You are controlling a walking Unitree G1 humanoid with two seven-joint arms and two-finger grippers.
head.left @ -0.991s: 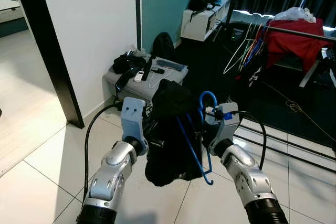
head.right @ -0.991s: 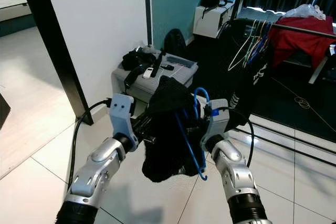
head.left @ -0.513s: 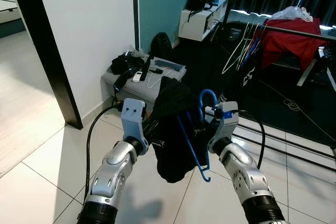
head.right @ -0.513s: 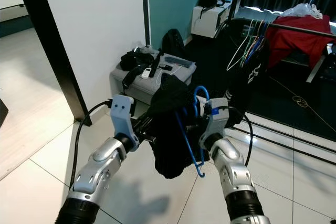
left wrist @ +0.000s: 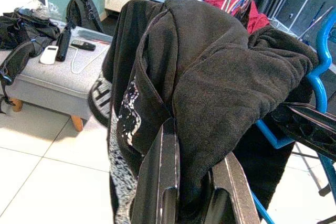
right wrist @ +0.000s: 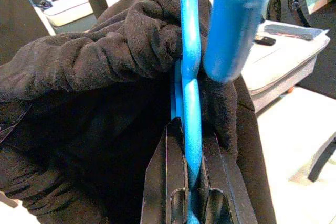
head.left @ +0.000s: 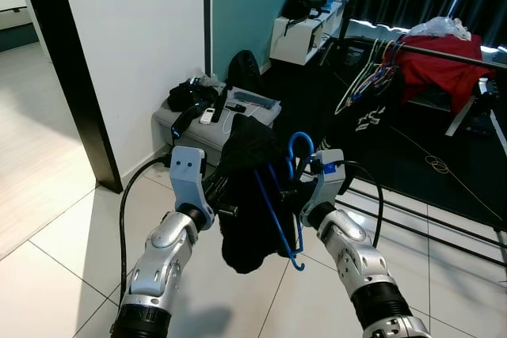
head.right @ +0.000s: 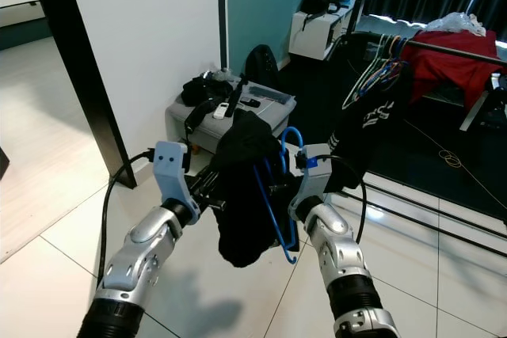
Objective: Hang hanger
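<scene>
We are holding the blue hanger [head.left: 276, 203] upright, hook up, right end effector [right wrist: 190, 195] clamping its neck, left end effector [left wrist: 191, 192] pinching the draped black garment [head.left: 245, 195] above white floor tiles [head.left: 55, 275].

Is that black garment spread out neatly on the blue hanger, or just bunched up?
Bunched up. The black garment drapes in a crumpled heap over the blue hanger, hanging mostly to one side.
</scene>
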